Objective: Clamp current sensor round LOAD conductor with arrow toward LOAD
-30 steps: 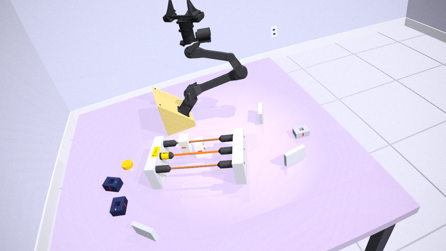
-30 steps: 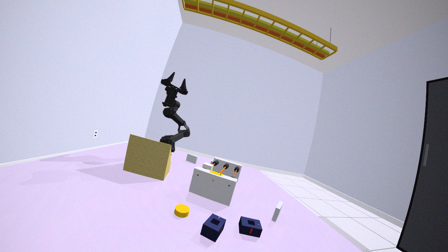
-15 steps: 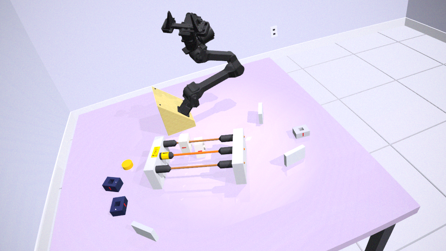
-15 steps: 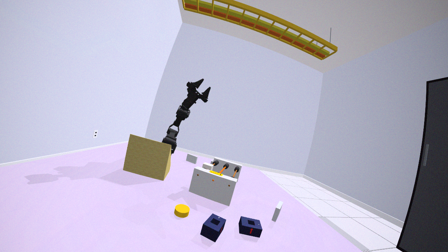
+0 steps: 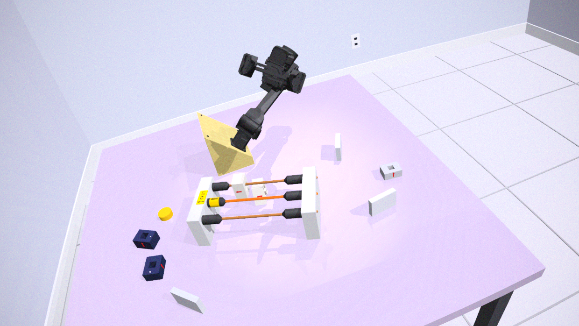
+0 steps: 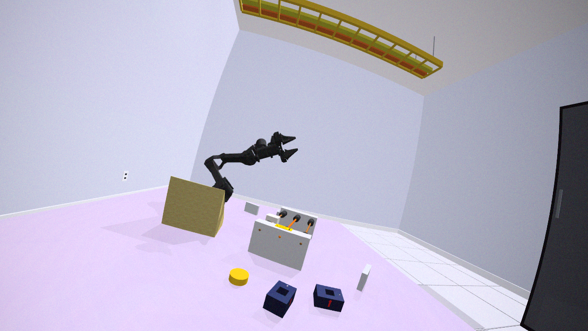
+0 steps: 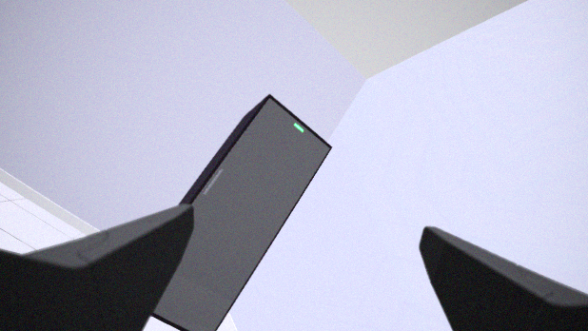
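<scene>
The open split-core sensor (image 5: 239, 184) (image 6: 271, 217) stands on the table by the rear conductor, its two white halves spread apart. Its left half's red arrow points left in the top view, its right half's points right. A yellow LOAD label (image 5: 201, 197) (image 6: 283, 227) is on the left post. The middle conductor (image 5: 255, 199) (image 6: 292, 222) is brighter orange, with a yellow sleeve (image 5: 214, 201) at its left end. The sensor's latch details are too small to tell. My gripper (image 5: 272, 73) (image 6: 296, 143) (image 7: 308, 227) is open and empty, high above the table and away from the sensor.
Front (image 5: 259, 216) and rear (image 5: 267, 182) conductors flank the middle one between white posts (image 5: 311, 220). A tan wedge (image 5: 230, 155) (image 6: 191, 207) stands by the arm's base. Two navy blocks (image 5: 146, 239) (image 5: 153, 268), a yellow disc (image 5: 165, 213), a grey block (image 5: 391, 171) and upright white plates (image 5: 382, 202) (image 5: 338, 146) stand around.
</scene>
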